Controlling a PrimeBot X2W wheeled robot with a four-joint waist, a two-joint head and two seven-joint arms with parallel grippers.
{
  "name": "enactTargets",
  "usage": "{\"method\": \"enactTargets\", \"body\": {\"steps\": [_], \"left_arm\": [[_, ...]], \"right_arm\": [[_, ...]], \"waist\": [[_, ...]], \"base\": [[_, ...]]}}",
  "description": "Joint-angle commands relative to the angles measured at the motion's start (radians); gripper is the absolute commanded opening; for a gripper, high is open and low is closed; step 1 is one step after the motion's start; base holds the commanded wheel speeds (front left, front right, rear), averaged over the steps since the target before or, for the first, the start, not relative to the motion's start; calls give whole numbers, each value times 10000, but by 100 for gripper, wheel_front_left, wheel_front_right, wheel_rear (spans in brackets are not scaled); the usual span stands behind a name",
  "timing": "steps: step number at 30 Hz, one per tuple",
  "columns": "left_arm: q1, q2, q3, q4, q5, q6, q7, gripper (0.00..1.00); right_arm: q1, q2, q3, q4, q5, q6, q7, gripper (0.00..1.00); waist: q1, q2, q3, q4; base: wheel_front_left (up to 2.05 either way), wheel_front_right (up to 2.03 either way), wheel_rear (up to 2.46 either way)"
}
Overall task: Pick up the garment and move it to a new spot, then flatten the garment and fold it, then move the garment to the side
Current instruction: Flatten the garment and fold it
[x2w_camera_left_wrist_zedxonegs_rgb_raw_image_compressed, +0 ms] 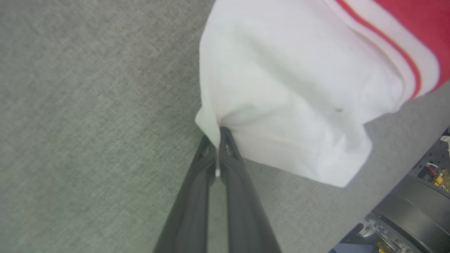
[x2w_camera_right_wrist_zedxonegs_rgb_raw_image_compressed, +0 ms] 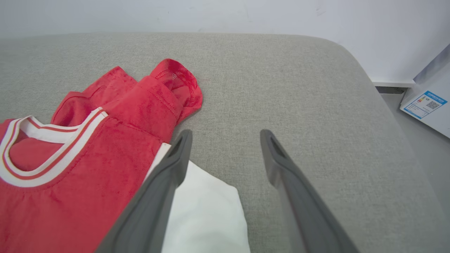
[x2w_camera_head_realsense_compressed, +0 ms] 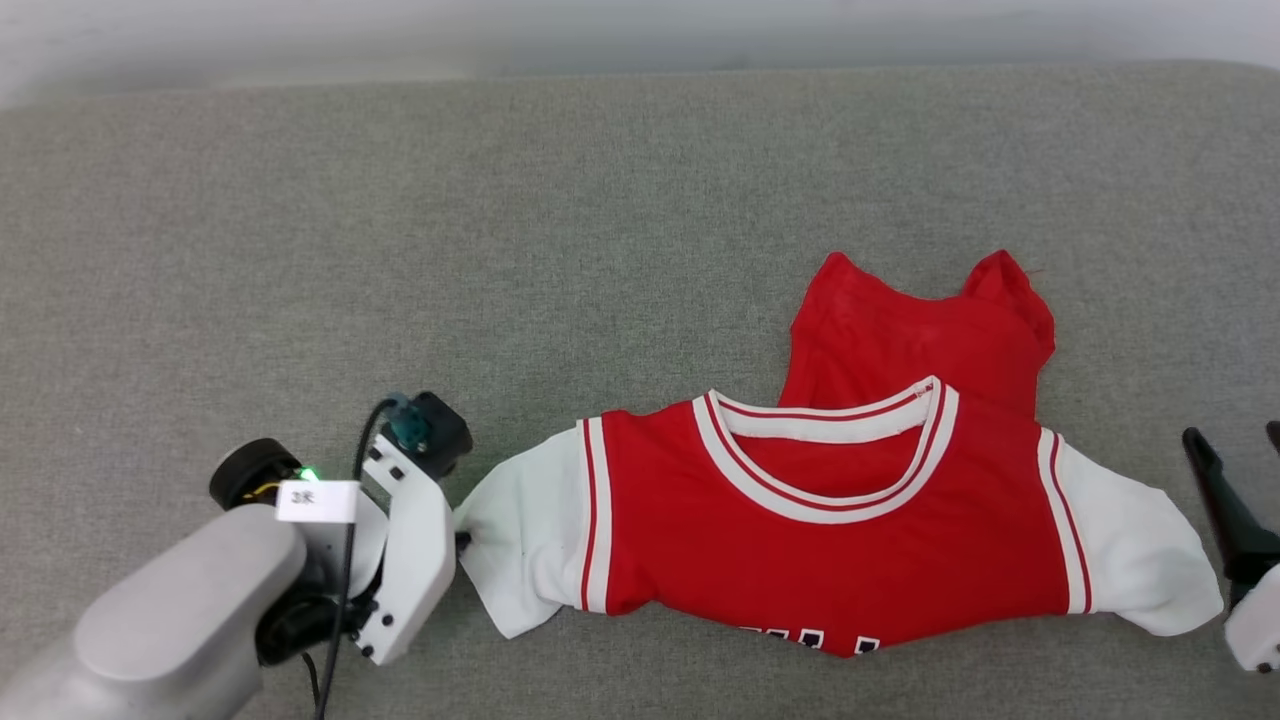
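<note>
Garment (x2w_camera_head_realsense_compressed: 830, 530) is spread on grey cushion (x2w_camera_head_realsense_compressed: 500, 200), rt of ctr, long axis sleeve-to-sleeve across robot's front. Left sleeve (x2w_camera_left_wrist_zedxonegs_rgb_raw_image_compressed: 281, 88) edge is pinched by left gripper (x2w_camera_left_wrist_zedxonegs_rgb_raw_image_compressed: 218, 135), clamped on fabric. Right gripper (x2w_camera_right_wrist_zedxonegs_rgb_raw_image_compressed: 225, 137) is held wide open, empty, just beside right sleeve (x2w_camera_right_wrist_zedxonegs_rgb_raw_image_compressed: 207, 211).

Covers the desk (x2w_camera_head_realsense_compressed: 600, 250) in grey woven cloth, matt and coarse-grained, from edge to edge. Shows the garment (x2w_camera_head_realsense_compressed: 830, 540) as soft matt knit: red body faintly fuzzy, white sleeve (x2w_camera_left_wrist_zedxonegs_rgb_raw_image_compressed: 281, 88) smoother and lightly creased, striped collar trim (x2w_camera_head_realsense_compressed: 830, 440) a flat knit band. Gives the left hand (x2w_camera_left_wrist_zedxonegs_rgb_raw_image_compressed: 217, 138) and the right hand (x2w_camera_right_wrist_zedxonegs_rgb_raw_image_compressed: 226, 140) dark grey plastic fingers (x2w_camera_right_wrist_zedxonegs_rgb_raw_image_compressed: 299, 196), smooth with a dull satin sheen. Adds hard white matt plastic on the left wrist bracket (x2w_camera_head_realsense_compressed: 410, 550), a smooth pale grey shell on the forearm (x2w_camera_head_realsense_compressed: 190, 610), a white paper label (x2w_camera_head_realsense_compressed: 316, 500), and a smooth black-sheathed cable (x2w_camera_head_realsense_compressed: 349, 560).
</note>
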Motion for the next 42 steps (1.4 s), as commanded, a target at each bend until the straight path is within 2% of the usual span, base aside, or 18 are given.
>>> {"method": "enactTargets", "body": {"steps": [1,5,12,13,17,23,30,36,42], "left_arm": [[-41,179,96,214,18,51,-323,0],[-183,488,531,-65,58,114,-1093,0],[-69,1146,1189,-964,-19,684,-1790,0],[-69,1146,1189,-964,-19,684,-1790,0],[40,1532,1426,-1438,38,1006,-1967,0],[165,1794,1569,-2019,60,1315,-2066,0],[21,1641,1454,-2332,253,1419,-2042,0],[-140,1500,1406,-2344,329,1397,-2075,0],[-280,1433,1376,-2280,398,1346,-2119,0]], "right_arm": [[-56,-219,-65,-70,55,-11,72,100],[70,-823,-79,-215,194,-11,491,100],[372,-2294,160,-538,1026,-11,2079,100],[372,-2294,160,-538,1026,-11,2079,100],[450,-3059,634,-702,1686,-11,3099,100],[-8,-3747,1620,-871,2298,-11,4357,100],[-630,-4092,3148,-236,2678,-11,5444,100],[-1217,-3959,4287,1012,2629,-11,5323,100],[-1557,-3767,5833,2872,2343,-17,4832,100]], "waist": [[0,0,-157,37],[0,0,-390,92],[0,0,-557,190],[0,0,-557,190],[0,0,-543,245],[0,0,-414,362],[0,0,-143,638],[0,0,114,778],[0,0,291,846]], "base": [[0,0,0],[0,0,0],[0,0,0],[0,0,0],[0,0,0],[0,0,0],[0,0,0],[0,0,0],[0,0,0]]}}
